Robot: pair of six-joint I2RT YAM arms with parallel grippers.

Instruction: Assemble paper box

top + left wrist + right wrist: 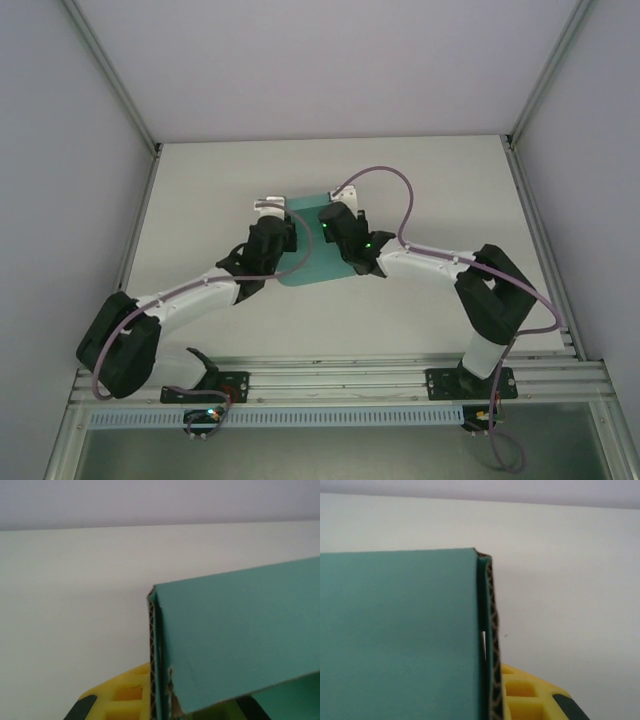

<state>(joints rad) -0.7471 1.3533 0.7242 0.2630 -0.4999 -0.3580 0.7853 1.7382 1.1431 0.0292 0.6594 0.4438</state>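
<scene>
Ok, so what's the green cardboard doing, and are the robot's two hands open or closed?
paper box, not a box yet: a mostly flat sheet with a side flap folded over double at each end, gripped at both ends.
left gripper, shut on the paper box.
right gripper, shut on the paper box.

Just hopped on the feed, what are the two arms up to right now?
Both arms meet over the teal paper box, a partly folded card sheet in the middle of the white table. The left pincer looks shut on its left side and the right pincer on its right side. Each wrist view shows a flap doubled over along a fold, corrugated edge exposed, right beside a yellow finger. The box is not yet formed.
</scene>
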